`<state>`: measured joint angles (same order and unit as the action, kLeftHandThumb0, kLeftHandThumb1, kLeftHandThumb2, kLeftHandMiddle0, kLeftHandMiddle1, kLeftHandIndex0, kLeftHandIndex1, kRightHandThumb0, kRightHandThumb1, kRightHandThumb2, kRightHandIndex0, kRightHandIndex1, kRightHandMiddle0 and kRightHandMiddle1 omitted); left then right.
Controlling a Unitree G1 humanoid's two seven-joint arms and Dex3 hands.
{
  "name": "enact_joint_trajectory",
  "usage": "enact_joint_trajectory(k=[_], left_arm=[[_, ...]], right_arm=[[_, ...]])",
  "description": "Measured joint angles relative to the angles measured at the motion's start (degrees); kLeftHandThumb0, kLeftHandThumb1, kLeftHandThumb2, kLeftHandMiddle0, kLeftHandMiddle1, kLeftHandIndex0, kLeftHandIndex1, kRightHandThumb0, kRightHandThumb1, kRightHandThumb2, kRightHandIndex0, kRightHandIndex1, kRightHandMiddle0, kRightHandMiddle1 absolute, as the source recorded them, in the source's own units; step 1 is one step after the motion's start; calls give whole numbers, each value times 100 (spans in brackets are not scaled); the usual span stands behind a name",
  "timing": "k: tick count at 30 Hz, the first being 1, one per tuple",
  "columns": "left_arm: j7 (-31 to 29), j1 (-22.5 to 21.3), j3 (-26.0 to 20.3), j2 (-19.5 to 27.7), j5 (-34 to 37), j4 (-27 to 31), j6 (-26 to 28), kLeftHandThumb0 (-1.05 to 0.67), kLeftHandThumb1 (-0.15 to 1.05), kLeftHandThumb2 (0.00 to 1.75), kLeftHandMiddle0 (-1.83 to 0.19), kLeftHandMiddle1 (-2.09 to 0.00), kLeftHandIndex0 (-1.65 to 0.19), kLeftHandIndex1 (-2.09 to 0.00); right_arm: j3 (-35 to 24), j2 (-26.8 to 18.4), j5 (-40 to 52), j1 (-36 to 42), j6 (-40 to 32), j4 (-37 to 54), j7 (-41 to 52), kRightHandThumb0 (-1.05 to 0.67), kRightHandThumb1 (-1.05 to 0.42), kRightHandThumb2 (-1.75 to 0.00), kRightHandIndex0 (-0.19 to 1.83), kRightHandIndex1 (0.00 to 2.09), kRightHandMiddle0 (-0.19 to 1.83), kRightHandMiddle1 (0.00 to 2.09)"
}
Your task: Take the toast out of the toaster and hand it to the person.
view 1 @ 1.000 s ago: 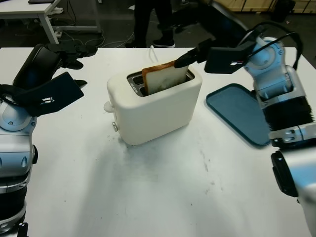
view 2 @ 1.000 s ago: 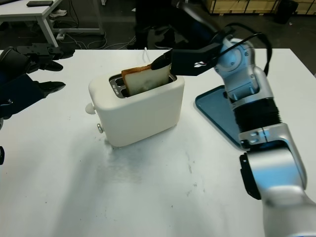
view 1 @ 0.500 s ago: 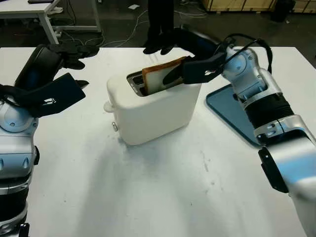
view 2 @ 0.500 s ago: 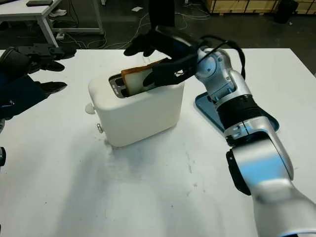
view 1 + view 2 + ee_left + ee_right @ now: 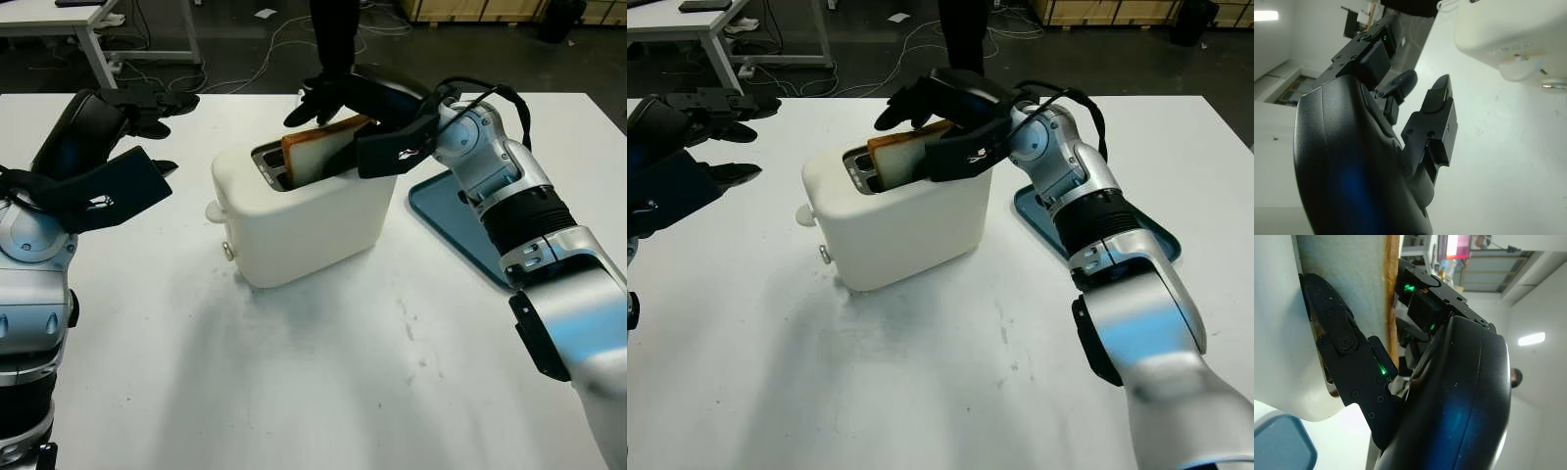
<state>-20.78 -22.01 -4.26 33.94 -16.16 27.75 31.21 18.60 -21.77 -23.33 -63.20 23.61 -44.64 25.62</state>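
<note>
No legible brand, label or writing appears on any item; small pale marks on the black hand shells cannot be read.

The toast [image 5: 318, 152] is a pale slice with a brown crust edge. It stands tilted in the slot of the toaster [image 5: 306, 211], with its upper part projecting above the slot. The toaster is a cream-white, rounded unit with a knob on its left end. It sits near the middle of the white table [image 5: 294, 372].

The right hand [image 5: 353, 117] is positioned over the toaster top. Its fingers are curled around the projecting slice, one finger [image 5: 1347, 347] against the face of the toast and the others behind it.

The left hand [image 5: 122, 137] is open, holds nothing, and hovers above the table to the left of the toaster, well apart from it.

A blue tray [image 5: 465, 220] lies flat to the right of the toaster, partly under the right arm. A person's dark legs [image 5: 335, 39] stand beyond the far table edge, directly behind the toaster. Bare table surface extends in front of the toaster toward the near edge.
</note>
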Motion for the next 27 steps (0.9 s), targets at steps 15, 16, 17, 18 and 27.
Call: enact_joint_trajectory(k=[15,16,17,18,27], left_arm=[[1,-4,22,0,-1,24,95,23,92,17,-37,-76,-66,-1],[1,-3,22,0,-1,24,94,23,92,17,-37,-76,-66,-1],[1,-3,22,0,-1,24,93,22,92,17,-37,-76,-66,-1],[1,-2,22,0,-2,24,93,22,92,17,-37,-75,-66,-1],[1,0,31,7,-34,95,123,22,92,17,-37,-74,-65,0]], right_arm=[[169,-192,-516,89,301,37,-497,-47,-91,-4,112,175,90,175],[169,-193,-516,89,301,37,-496,-47,-91,-6,112,175,89,174],[169,-193,-515,89,301,37,-493,-47,-92,-9,112,175,89,174],[169,-193,-515,89,301,37,-490,-48,-92,-13,111,175,89,168],[-46,-205,-245,59,407,-188,-434,-43,-92,-36,111,175,87,174]])
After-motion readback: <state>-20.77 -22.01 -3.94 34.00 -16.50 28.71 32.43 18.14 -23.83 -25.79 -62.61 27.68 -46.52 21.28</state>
